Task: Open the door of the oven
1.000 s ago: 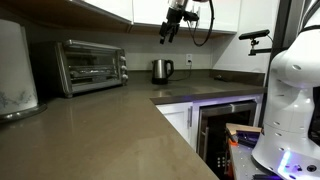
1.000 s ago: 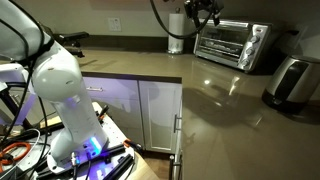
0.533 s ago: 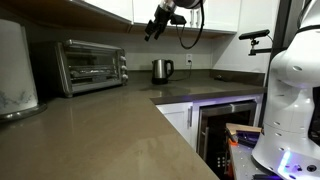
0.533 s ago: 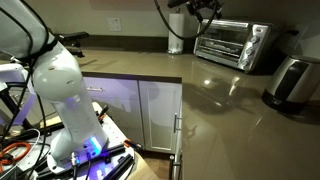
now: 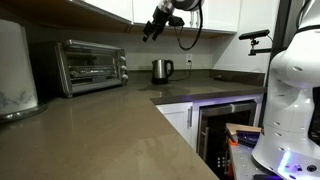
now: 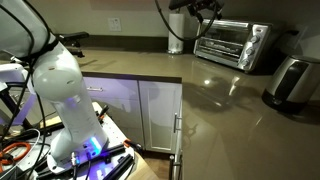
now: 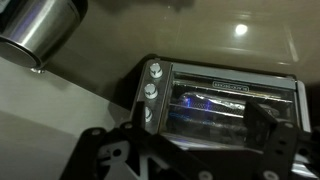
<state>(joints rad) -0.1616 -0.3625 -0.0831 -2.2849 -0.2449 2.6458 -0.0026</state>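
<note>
The silver toaster oven (image 5: 91,66) stands on the counter against the back wall, and it shows in both exterior views (image 6: 233,45). Its glass door (image 5: 87,68) is shut, with racks visible behind the glass. In the wrist view the oven (image 7: 225,100) lies below the jaws, its door (image 7: 215,105) shut and its knobs (image 7: 152,90) to one side. My gripper (image 5: 149,32) hangs in the air above the counter, between the kettle and the oven, apart from the oven. It is open and empty in the wrist view (image 7: 200,125).
A steel kettle (image 5: 161,70) stands on the counter beside the oven, also in the wrist view (image 7: 40,25). A black glass-front built-in appliance (image 5: 225,125) sits under the counter. A white paper towel roll (image 5: 15,70) stands at the near end. The robot base (image 6: 65,100) is beside the cabinets.
My gripper has moved sideways through the air from above the kettle toward the oven. The oven door has stayed shut.
</note>
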